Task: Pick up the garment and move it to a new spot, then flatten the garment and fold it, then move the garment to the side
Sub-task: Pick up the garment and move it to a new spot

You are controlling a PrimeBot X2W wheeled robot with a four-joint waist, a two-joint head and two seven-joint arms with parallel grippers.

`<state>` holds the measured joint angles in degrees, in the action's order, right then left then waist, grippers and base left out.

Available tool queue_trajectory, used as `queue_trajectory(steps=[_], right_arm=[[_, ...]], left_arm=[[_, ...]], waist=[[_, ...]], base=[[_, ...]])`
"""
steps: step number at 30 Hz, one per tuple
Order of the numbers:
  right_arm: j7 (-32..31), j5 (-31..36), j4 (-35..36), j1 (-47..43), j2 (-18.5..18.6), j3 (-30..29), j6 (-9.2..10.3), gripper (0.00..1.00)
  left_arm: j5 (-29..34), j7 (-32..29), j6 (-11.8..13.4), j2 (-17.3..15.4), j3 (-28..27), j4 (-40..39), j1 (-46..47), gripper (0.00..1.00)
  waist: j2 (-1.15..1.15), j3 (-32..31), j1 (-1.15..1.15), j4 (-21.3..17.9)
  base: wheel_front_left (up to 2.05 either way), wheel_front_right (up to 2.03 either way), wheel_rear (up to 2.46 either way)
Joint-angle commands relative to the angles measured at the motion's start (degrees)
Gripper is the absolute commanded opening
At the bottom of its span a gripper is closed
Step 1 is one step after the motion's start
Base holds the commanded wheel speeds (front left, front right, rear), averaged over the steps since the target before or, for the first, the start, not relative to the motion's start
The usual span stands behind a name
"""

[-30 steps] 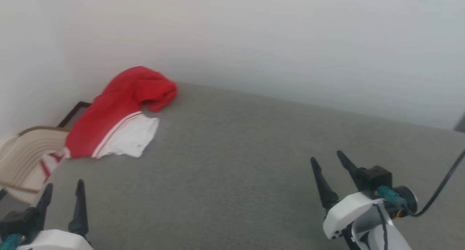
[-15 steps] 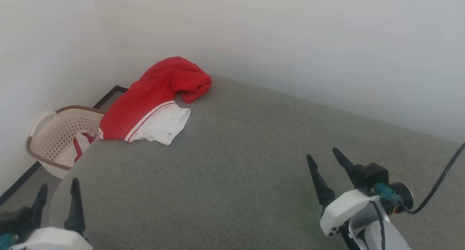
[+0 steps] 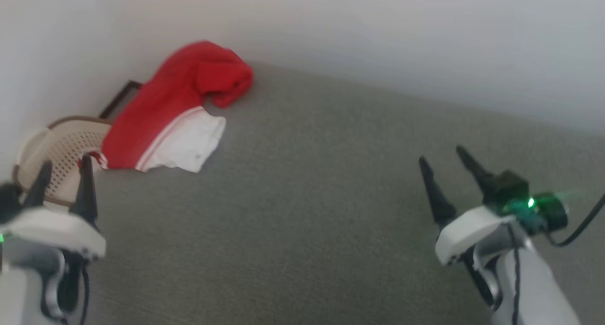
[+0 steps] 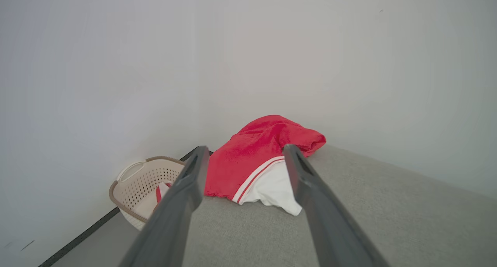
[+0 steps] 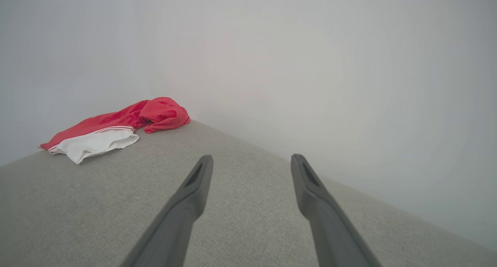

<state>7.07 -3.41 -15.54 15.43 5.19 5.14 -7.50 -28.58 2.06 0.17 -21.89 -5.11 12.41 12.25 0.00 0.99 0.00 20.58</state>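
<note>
Beside the laundry basket (image 3: 52,141), on the basket-side far corner of the grey fabric-covered surface (image 3: 307,197), lies the garment (image 3: 165,103). It is bunched in a loose heap, and its lower end reaches the surface's edge just above the basket.

It looks soft, light and limp. It should sag and trail from whatever point is pinched, and it is not fragile. It is unlikely to slide freely on the woven covering, so dragging could bunch it further.

The red hump farthest from the basket stands up in thick folds and offers a ridge to pinch. The white panel and its striped band lie flatter and would be harder to get under. Even so, a hold on that hem would probably serve the later flattening better.

The left gripper (image 3: 66,164) is near the basket, jaws apart and empty. In the left wrist view it is lined up toward the garment without touching it. The right gripper (image 3: 440,155) is well away from the basket over bare covering, jaws also apart and holding nothing.

Counted:
- one garment
- one basket
- one white, red-striped cloth (image 4: 160,191) inside the basket
- two grippers
</note>
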Motion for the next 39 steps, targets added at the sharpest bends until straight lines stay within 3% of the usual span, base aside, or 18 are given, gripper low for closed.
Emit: queue_trajectory(steps=[1, 12, 24, 33, 39], right_arm=[[-0.22, 0.34, 0.47, 0.87, 0.37, -0.24, 0.02, 1.0], [-4.66, 3.05, 9.17, 6.8, 3.32, -0.73, 0.03, 1.0], [-7.67, 4.3, 15.92, 10.01, 5.02, -0.65, 0.03, 1.0], [-9.95, 4.71, 19.77, 9.57, 5.99, -0.54, 0.03, 1.0], [-11.31, 4.32, 21.35, 9.03, 6.58, -0.65, 0.03, 1.0]], left_arm=[[0.04, -0.16, -0.36, -0.36, 0.21, 0.61, 1.59, 1.0], [-2.68, -1.33, -5.0, -3.56, 1.68, 17.76, 22.74, 1.0], [-3.69, -7.11, -6.45, -7.5, 3.81, 43.91, 42.09, 1.0], [-4.94, -14.58, -7.27, -7.46, 5.94, 56.12, 49.35, 1.0], [-5.05, -22.15, -7.58, -5.96, 7.92, 60.37, 49.0, 1.0]], waist=[[0.0, 3.03, 0.0, -1.95], [0.0, 17.3, 0.0, -6.99], [0.0, 27.36, 0.0, -11.6], [0.0, 31.05, 0.0, -13.04], [0.0, 31.78, 0.0, -13.18]], base=[[0.0, 0.0, 0.0], [0.0, 0.0, 0.0], [0.0, 0.0, 0.0], [0.0, 0.0, 0.0], [0.0, 0.0, 0.0]])
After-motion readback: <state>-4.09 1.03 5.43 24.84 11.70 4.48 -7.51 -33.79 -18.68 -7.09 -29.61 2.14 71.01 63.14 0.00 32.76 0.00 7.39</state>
